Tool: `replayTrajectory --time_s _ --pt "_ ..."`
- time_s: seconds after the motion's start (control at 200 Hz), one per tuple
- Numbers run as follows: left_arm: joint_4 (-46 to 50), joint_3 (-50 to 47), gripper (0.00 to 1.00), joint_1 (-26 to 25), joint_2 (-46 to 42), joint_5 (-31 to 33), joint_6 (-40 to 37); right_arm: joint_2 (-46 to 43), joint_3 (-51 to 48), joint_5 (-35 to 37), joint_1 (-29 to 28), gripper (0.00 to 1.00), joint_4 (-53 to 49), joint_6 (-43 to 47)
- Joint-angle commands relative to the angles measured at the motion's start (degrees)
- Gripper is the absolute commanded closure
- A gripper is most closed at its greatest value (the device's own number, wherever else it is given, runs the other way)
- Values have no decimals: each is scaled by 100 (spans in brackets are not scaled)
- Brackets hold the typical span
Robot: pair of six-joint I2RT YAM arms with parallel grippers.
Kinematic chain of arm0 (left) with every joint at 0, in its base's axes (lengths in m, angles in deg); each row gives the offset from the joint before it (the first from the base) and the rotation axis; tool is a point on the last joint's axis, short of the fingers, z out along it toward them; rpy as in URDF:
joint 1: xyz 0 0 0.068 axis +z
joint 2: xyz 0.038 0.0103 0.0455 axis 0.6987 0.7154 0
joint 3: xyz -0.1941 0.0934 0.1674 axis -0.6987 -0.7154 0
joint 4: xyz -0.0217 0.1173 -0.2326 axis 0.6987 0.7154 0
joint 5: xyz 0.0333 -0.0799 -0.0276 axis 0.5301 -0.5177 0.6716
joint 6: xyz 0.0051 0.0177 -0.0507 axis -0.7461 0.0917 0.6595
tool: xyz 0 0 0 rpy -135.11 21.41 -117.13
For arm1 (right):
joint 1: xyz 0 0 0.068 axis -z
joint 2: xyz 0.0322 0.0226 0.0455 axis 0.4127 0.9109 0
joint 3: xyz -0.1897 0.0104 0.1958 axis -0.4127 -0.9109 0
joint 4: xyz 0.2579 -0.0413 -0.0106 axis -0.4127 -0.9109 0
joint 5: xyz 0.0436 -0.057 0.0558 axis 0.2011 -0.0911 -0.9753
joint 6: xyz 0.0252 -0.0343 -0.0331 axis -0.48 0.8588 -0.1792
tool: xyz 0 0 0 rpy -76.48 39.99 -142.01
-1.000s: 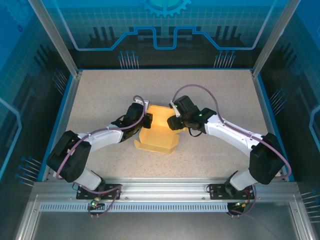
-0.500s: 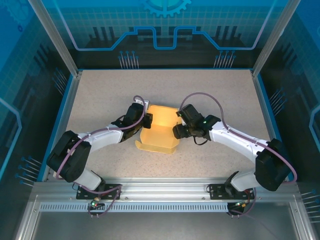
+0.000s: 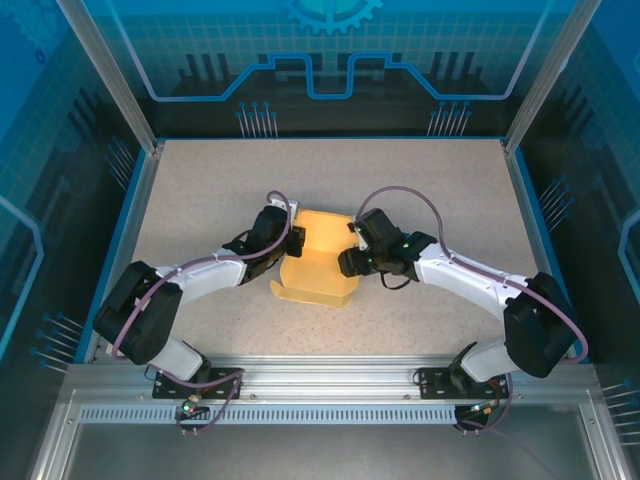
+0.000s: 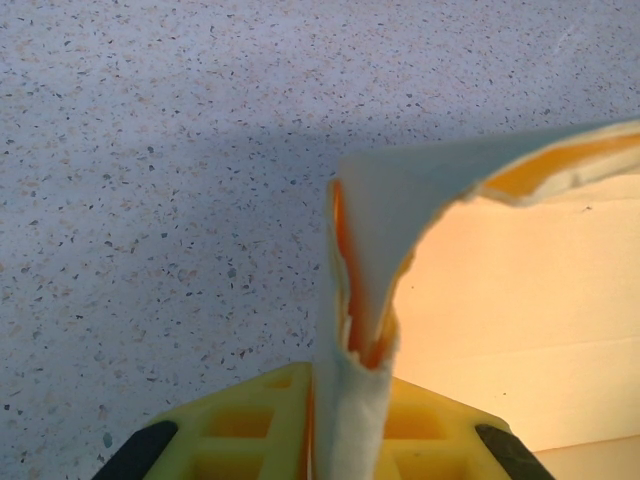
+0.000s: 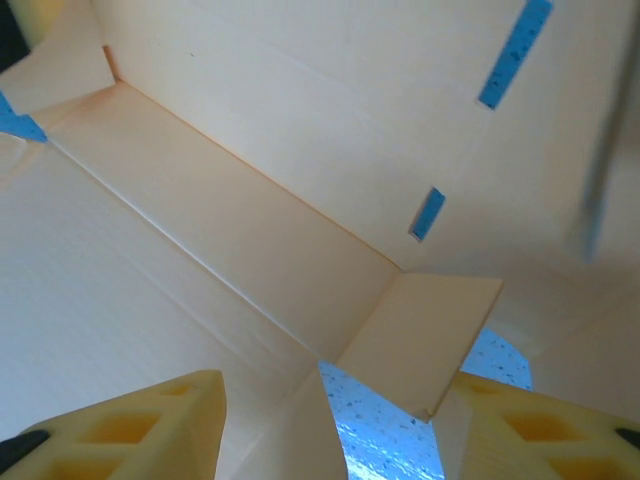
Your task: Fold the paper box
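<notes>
Left wrist, left hand [image 4: 345,405] pinching paper box [image 4: 520,290]

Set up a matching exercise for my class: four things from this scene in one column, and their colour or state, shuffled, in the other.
Things:
1. left gripper
2. right gripper
3. paper box
4. table

Colour or state:
A. speckled surface
B. jaws apart
C. pale yellow card
D. shut on a raised flap

Pairs: 1-D, 2-B, 3-C, 4-A
</notes>
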Motion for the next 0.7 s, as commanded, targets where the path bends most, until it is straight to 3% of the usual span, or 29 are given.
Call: replayTrajectory --time_s 0.0,0.435,0.695 --pt "-80 92 85 -41 -110 61 -4 3 240 -284 46 44 326 56" --pt "-33 79 85 -58 -152 37 0 606 498 -526 -95 52 527 164" --pt "25 86 85 -57 -184 92 -63 172 615 -161 -84 50 -49 642"
